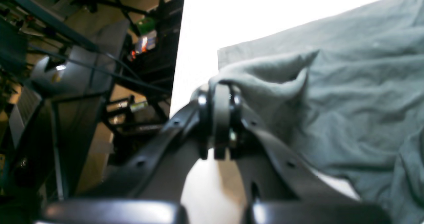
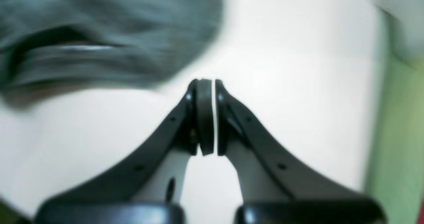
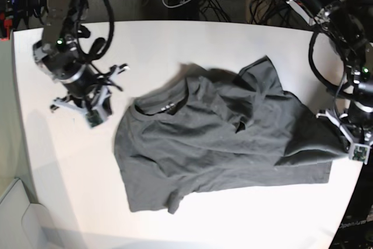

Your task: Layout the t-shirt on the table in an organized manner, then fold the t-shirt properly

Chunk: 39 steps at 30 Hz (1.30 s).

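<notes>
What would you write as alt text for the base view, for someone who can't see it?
A dark grey t-shirt lies spread but wrinkled on a white table, seen from above, collar toward the left. The left gripper, at the picture's right edge, is shut on a lifted corner of the shirt. The right gripper is beside the collar, apart from the fabric.

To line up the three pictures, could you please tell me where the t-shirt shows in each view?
Left wrist: the t-shirt fills the right half, a bunched fold pinched in the left tool.
Right wrist: blurred at upper left, apart from the shut right tool.
Base: spread across the middle.
Shared landmark: the white table.
</notes>
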Motion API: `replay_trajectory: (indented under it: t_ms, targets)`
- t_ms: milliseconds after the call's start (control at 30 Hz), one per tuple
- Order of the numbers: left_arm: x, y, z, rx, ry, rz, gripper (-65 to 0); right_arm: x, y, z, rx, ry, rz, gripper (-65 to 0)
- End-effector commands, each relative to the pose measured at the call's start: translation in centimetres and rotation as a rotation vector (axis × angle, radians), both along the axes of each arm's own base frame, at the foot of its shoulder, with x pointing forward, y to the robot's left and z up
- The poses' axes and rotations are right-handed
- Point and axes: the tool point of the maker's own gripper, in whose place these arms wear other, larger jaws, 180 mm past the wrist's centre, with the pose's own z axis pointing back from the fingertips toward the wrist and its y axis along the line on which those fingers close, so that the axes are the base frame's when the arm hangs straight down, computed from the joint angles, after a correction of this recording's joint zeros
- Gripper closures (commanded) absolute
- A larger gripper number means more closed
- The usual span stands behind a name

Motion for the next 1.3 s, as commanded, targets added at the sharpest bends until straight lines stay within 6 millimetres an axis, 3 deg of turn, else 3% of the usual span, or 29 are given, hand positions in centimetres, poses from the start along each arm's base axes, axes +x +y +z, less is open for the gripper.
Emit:
replay_trajectory:
  t_ms: [0,167,333,433,533,767,900,1100,1267]
  targets:
    - [0.3,0.2,1.3,0.012,-0.044,-0.003,-0.5,0.5,1.8,1.0,0.029,-0.032,0.039,0.0]
    - [-1.6,0.8,-1.2,0.034,0.043,-0.002,-0.5,0.0,10.3,1.9,0.056,-0.036,0.283,-3.2]
    - [-3.2,0.9,-3.3,0.038,0.112,-0.002,-0.5,-1.4,16.8,2.6,0.047,-0.023,0.475,-22.1]
    - [-4.3,0.8,-4.6,0.035,0.148,-0.009,-0.5,-2.1,19.6,2.6,0.072,-0.011,0.54,-34.4]
    - [-4.8,0.3,-5.2,0.027,0.144,-0.032,-0.5,-2.0,21.2,2.0,0.112,0.018,0.553,-39.7]
    - [-6.2,0.2,-7.1,0.015,0.193,-0.041,-0.5,-0.6,23.3,-1.1,0.172,0.066,0.6,-38.8]
    - [-6.5,0.1,-7.3,0.015,0.202,-0.041,-0.5,0.5,23.8,-2.3,0.186,0.086,0.607,-38.8]
    - [-6.6,0.2,-7.5,0.016,0.208,-0.041,-0.5,2.6,24.2,-2.3,0.189,0.073,0.62,-38.8]
    - [-6.7,0.2,-7.5,0.018,0.21,-0.039,-0.5,4.3,23.6,-3.1,0.209,0.089,0.59,-38.8]
